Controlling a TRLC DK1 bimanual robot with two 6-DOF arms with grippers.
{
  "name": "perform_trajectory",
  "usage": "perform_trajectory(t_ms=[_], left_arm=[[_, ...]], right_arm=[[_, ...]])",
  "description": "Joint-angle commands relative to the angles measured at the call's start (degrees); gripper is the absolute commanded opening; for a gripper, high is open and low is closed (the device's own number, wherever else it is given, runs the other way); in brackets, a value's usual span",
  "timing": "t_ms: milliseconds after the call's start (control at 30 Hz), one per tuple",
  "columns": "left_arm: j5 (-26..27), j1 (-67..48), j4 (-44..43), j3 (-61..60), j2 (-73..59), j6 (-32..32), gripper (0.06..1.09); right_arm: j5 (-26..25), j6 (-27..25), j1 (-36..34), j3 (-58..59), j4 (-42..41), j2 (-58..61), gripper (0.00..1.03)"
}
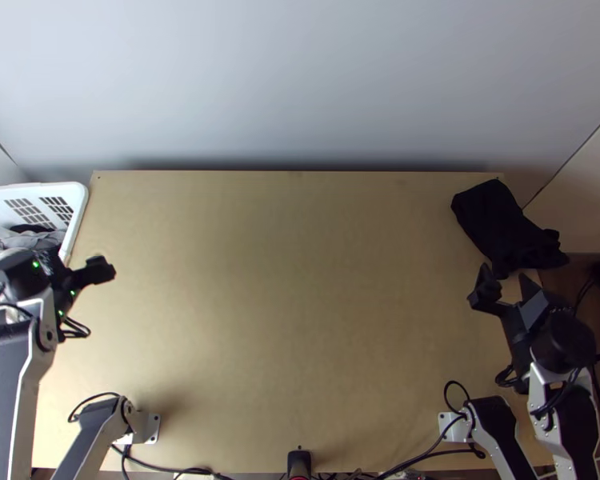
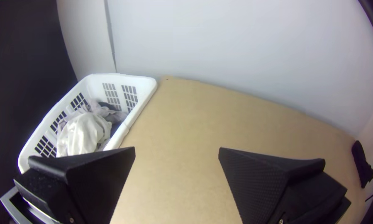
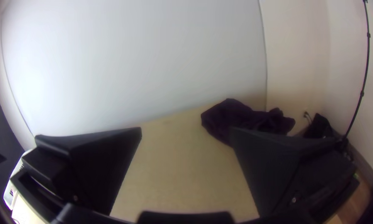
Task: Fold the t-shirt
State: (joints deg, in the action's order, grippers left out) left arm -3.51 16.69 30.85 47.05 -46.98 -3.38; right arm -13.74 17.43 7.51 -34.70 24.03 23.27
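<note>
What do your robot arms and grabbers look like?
My left arm and right arm have silvery-white edges, dark grey panels and black joints. Black cables loop around them. Tiny green lights glow on the left one. The left gripper and right gripper have wide, flat, black, wedge-shaped fingers.

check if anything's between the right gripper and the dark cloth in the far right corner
Nothing visible stands between them. The right gripper is open, and the dark cloth lies bunched just beyond its fingers, at the far right corner of the table.
</note>
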Motion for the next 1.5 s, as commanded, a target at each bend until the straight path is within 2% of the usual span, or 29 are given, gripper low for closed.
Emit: perform_trajectory(t_ms=[0, 200, 300, 433, 600, 733, 933, 1233, 1267, 1367, 1433, 1467], left_arm=[[-0.01, 8.01, 2.28, 7.97, -8.83, -2.16, 1.03], [1.49, 14.69, -1.14, 9.47, -13.66, -3.21, 1.03], [1.49, 19.35, 0.44, 12.19, -19.11, -3.04, 1.03], [2.89, 28.49, -0.53, 14.48, -26.76, -2.42, 1.03], [3.42, 34.9, -0.62, 18.7, -37.57, 2.5, 1.03], [1.93, 38.24, -5.1, 19.05, -43.55, 4.87, 1.03], [-3.87, 40.09, -10.81, 20.98, -52.51, 7.68, 1.03], [-4.49, 41.76, -10.9, 23.53, -59.72, 6.72, 1.03], [-4.49, 41.76, -10.9, 23.53, -60.42, 6.63, 1.02], [-4.49, 41.85, -10.55, 23.53, -61.21, 5.49, 0.88], [-4.49, 41.76, -10.46, 23.44, -61.21, 4.96, 0.76], [-4.49, 41.76, -10.9, 23.35, -61.3, 4.96, 0.64]], right_arm=[[-1.03, 2.43, -0.92, -7.05, 4.62, 6.09, 0.98], [-0.94, 2.52, 1.11, -10.21, 14.46, 9.6, 0.98], [-0.94, 2.43, 4.01, -11.27, 15.78, 9.6, 0.99], [-1.2, 1.03, 4.09, -13.64, 15.96, 11.45, 0.99], [-2.17, -0.03, 4.01, -15.93, 17.01, 14.35, 0.98], [-2.61, -0.03, 4.88, -17.86, 17.63, 15.49, 0.98], [-2.96, -0.47, 6.2, -18.83, 18.07, 17.6, 0.98], [-3.31, -0.2, 6.29, -21.29, 18.16, 22.44, 0.98], [-3.31, -0.2, 6.29, -21.73, 18.07, 23.05, 0.98], [-3.75, -0.2, 6.29, -22.43, 17.72, 24.19, 0.98], [-3.75, -0.2, 6.29, -22.61, 17.36, 24.72, 0.98], [-3.84, -0.2, 6.29, -22.61, 17.1, 24.99, 0.98]])
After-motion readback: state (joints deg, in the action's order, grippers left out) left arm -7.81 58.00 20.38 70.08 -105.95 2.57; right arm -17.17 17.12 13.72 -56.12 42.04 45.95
